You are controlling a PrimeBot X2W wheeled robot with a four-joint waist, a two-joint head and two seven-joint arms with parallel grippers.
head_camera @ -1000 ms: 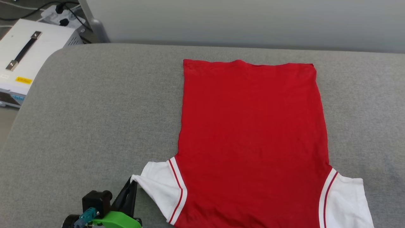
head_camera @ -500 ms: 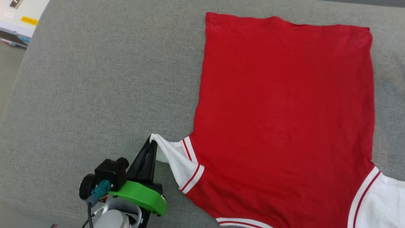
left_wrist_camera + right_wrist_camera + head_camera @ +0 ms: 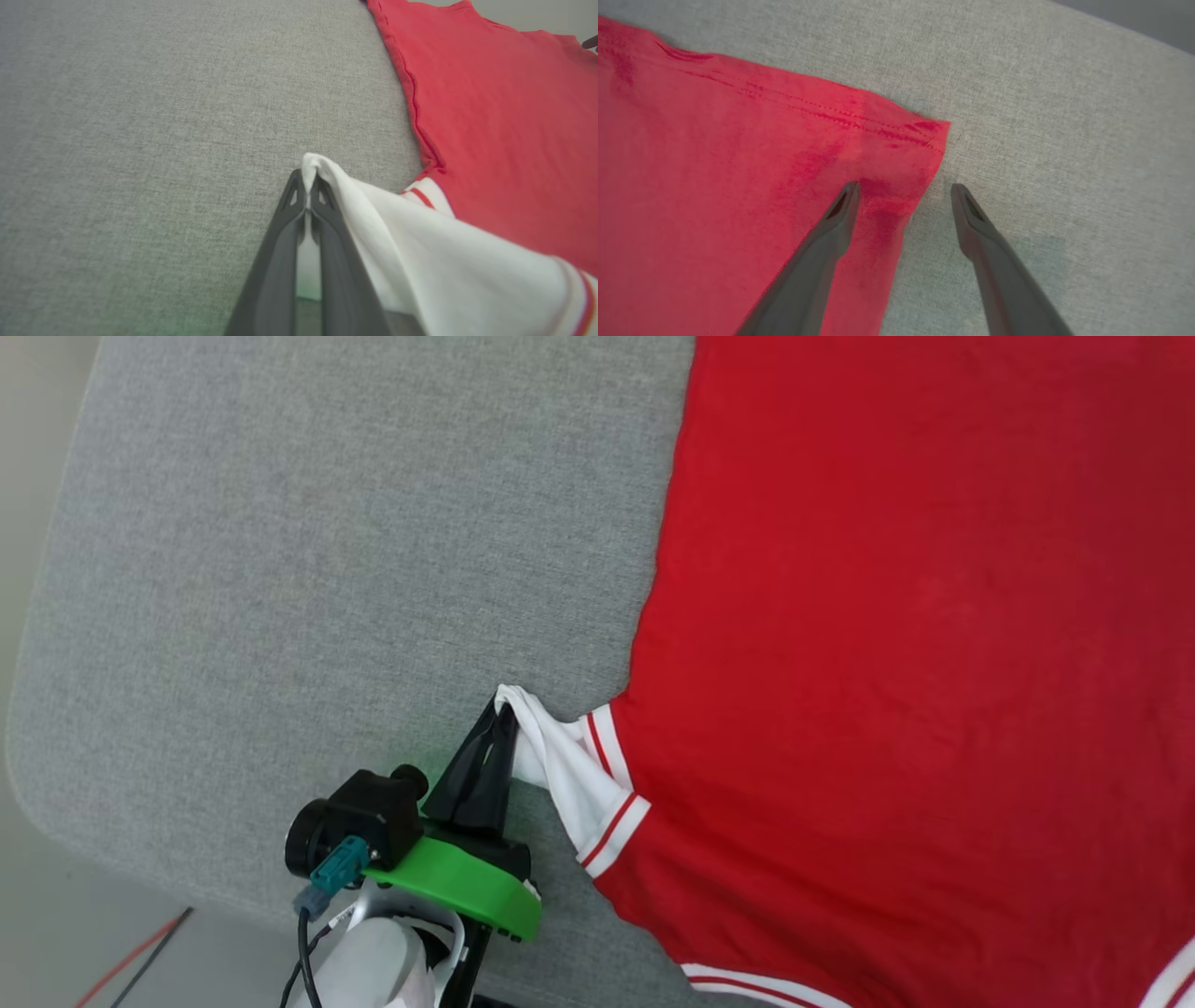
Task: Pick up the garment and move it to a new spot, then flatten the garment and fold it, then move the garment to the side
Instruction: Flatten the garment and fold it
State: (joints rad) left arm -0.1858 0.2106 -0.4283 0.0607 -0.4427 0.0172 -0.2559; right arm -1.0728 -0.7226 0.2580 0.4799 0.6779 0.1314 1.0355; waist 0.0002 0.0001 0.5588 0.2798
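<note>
The red garment (image 3: 887, 644) lies spread flat on the grey padded table (image 3: 327, 541), plain red side up, so the chest letters are hidden. My left gripper (image 3: 504, 707) is shut on the tip of its white sleeve (image 3: 560, 765), lifting that tip into a peak; the left wrist view shows the sleeve (image 3: 402, 233) pinched at the fingertips of the left gripper (image 3: 306, 179). My right gripper (image 3: 903, 191) is open above the garment's hem corner (image 3: 920, 135), one finger over the red cloth (image 3: 714, 186), the other over bare table.
The table's rounded near-left corner (image 3: 37, 784) drops to pale floor, where a red and a black cable (image 3: 140, 957) run. Broad bare grey surface (image 3: 140, 140) lies left of the garment.
The head camera has tilted down and turned, shifting the whole picture. My left gripper still holds the sleeve tip, which now stands raised and drawn into a narrower peak.
</note>
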